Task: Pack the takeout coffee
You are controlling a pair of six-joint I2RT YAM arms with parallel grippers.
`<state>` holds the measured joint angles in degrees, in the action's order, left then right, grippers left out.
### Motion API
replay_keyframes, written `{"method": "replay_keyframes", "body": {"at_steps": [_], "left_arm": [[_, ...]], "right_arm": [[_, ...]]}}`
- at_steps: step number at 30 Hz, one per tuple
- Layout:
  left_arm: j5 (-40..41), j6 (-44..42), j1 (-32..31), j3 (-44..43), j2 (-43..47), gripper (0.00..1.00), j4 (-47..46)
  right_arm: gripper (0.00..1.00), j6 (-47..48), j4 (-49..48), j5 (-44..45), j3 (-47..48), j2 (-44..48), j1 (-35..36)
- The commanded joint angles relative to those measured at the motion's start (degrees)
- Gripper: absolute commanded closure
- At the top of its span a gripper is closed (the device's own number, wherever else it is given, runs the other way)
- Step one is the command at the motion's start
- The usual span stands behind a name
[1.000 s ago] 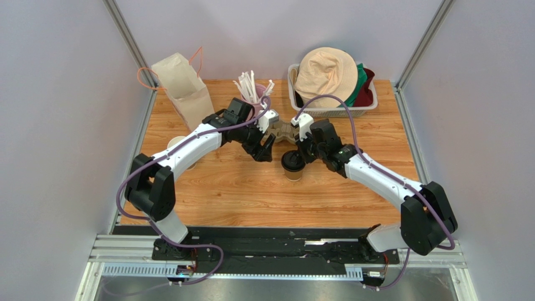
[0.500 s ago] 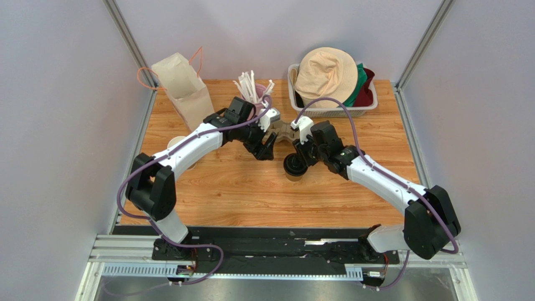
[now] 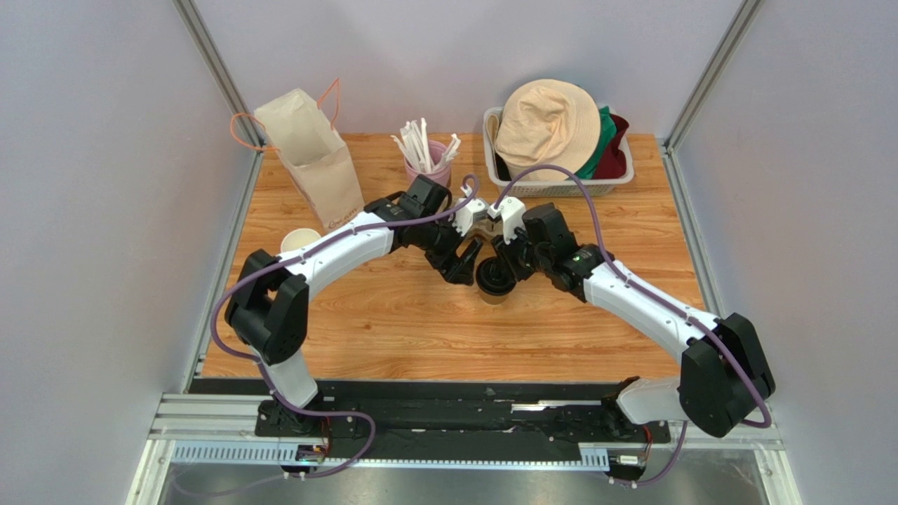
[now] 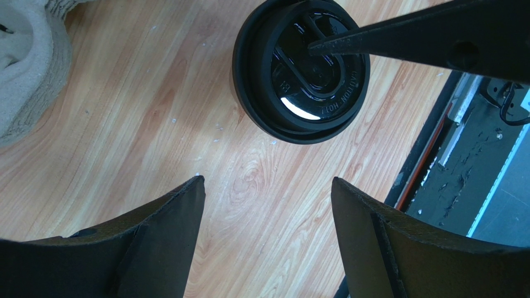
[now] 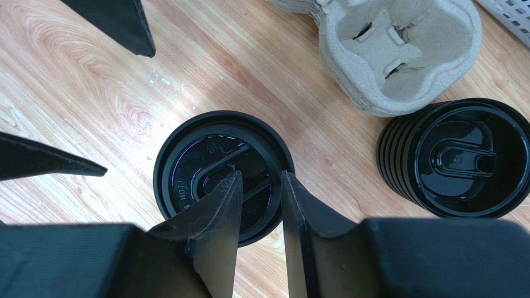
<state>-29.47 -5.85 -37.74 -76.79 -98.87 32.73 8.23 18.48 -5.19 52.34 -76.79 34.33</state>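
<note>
Tipping risk: takeout coffee point(image 3: 492, 278) has the right hand point(image 5: 260, 180) parked over its lid. My guess is that a push that lands off-centre, or any sideways drag, could rock the cup over or skid it along the table point(image 3: 401, 326).
Lid risk: pressing one side only could pop the rim up on the other side, and then it leaks once it's packed.
Crowding risk: both hands are bunched at the same cup. If the left one closes in now, it could clip the right fingers rather than the cup wall.
Cup look: round black lid looks seated all the way round, with a raised sip tab, embossed lettering ("HOT" is readable) and a bright glint. Only a sliver of brown wall shows from above.
Cup spot: upright, mid-table, between the two hands.
Right hand: fingers part open with a small gap between them and nothing in it. The tips are over the lid's middle, but I can't tell if they actually touch.
Left hand point(image 4: 267, 183): spread wide and holding nothing, with the cup just ahead of the gap, not inside it.
Close by: pulp cup carrier point(image 5: 398, 49) and a stack of spare lids point(image 5: 460, 155) just beyond the cup.
Further out: paper bag point(image 3: 311, 158) at the far left, well apart. Probably the destination.
</note>
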Motion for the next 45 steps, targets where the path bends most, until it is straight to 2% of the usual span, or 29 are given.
{"method": "replay_keyframes", "body": {"at_steps": [1,14,20,21,24,38,45], "left_arm": [[-0.94,1.19,-0.93,-2.66,-0.45,0.17,-2.58],[1.17,4.26,-2.34,-3.19,-3.26,0.17,-4.78],[0.82,5.41,-2.26,-2.92,-4.66,0.18,-5.48],[0.91,5.58,-2.43,-2.84,-4.75,0.18,-5.75],[1.09,5.58,-2.34,-2.57,-4.93,0.18,-5.84],[2.58,5.58,-2.43,-1.6,-5.1,0.18,-5.92],[4.86,4.88,-2.87,-0.73,-5.54,0.18,-5.92]], "right_arm": [[0.67,0.74,-1.6,-1.14,0.49,-0.72,0.3],[0.67,0.82,-0.91,0.62,1.27,2.96,-1.19],[0.59,0.12,3.13,-1.92,4.26,5.07,-4.0],[0.53,-0.4,3.66,-3.84,4.61,5.08,-4.44],[0.49,-0.67,5.16,-5.61,5.06,4.46,-4.62],[0.49,-4.8,3.32,-9.84,2.77,-3.27,-6.37],[0.49,-4.71,2.7,-10.54,1.98,-3.54,-6.99]]}}
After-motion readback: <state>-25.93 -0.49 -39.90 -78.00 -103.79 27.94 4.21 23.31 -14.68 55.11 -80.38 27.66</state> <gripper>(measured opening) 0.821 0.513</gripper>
